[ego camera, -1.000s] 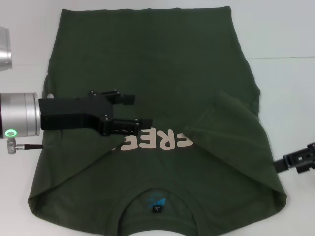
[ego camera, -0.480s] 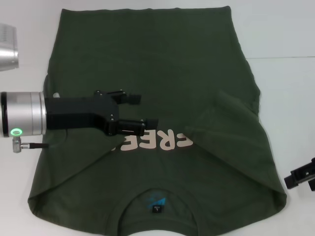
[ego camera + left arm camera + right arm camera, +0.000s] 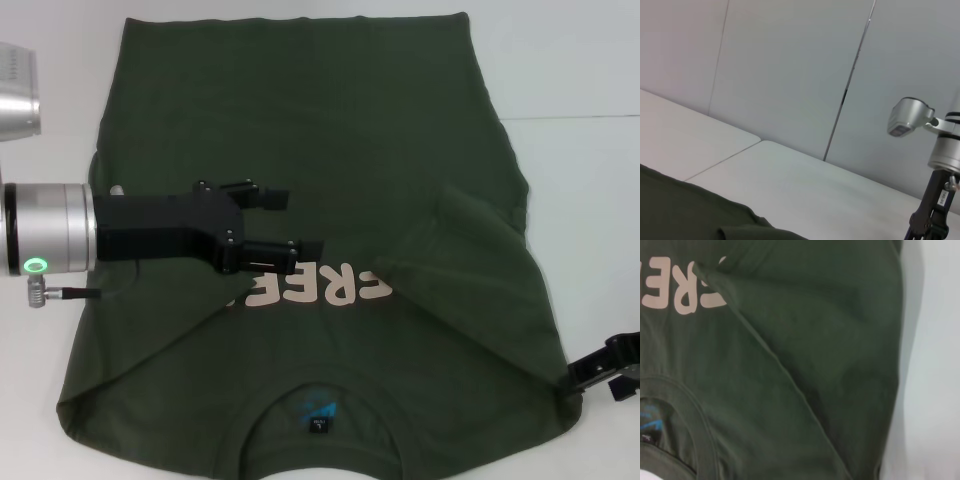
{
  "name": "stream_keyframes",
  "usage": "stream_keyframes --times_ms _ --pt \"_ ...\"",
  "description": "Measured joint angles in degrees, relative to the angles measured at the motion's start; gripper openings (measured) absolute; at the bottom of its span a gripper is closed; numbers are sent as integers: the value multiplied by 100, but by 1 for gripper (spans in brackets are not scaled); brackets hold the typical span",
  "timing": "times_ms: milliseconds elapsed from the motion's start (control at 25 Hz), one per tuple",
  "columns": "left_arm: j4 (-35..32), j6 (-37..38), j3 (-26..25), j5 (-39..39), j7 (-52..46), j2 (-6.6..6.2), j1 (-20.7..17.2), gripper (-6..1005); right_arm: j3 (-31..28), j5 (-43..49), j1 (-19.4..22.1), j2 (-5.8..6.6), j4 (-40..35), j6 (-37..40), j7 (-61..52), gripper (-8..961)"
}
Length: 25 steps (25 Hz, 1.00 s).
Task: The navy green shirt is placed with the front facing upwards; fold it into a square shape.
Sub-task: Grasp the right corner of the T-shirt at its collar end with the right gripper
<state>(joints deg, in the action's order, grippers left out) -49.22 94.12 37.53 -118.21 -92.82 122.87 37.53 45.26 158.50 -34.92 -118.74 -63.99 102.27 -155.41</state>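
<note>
Your navy green shirt (image 3: 310, 130) lies spread on the white desk (image 3: 580, 170), front up, collar toward the robot, with the pale pink lettering (image 3: 315, 288) across the chest and the small neck label (image 3: 318, 424) inside the collar. Both sleeves are already folded inward over the chest, so each fold edge runs diagonally from a shoulder corner toward the lettering, and each covers an end of it.

Your left gripper (image 3: 290, 222) is over the chest, reaching in from the shirt's left side. Its two black fingers (image 3: 275, 253) stand apart with nothing between them; the lettering begins just past and below the nearer fingertip, and the left sleeve's fold edge runs under that finger. You cannot tell whether the fingers touch the cloth.

Your right gripper (image 3: 605, 366) sits at the shirt's right shoulder corner, just beside the fabric edge on the desk side. Only part of it shows, but its fingers stand open. Its wrist view looks down on the folded right sleeve (image 3: 840, 315).
</note>
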Motion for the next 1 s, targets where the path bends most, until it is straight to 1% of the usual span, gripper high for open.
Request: stream_keyframes --times_ms 280,680,840,1000 --pt "1 -8 0 0 1 0 -7 950 127 10 -175 39 468 -308 6 719" --pt "19 -19 -13 0 49 7 -11 950 214 24 -276 17 576 -422 -47 655" --pt "26 -27 -20 0 62 9 -7 950 222 24 -299 32 708 -428 -48 630" --pt "17 -27 -14 0 63 9 -1 950 259 31 -300 48 736 -429 -50 574"
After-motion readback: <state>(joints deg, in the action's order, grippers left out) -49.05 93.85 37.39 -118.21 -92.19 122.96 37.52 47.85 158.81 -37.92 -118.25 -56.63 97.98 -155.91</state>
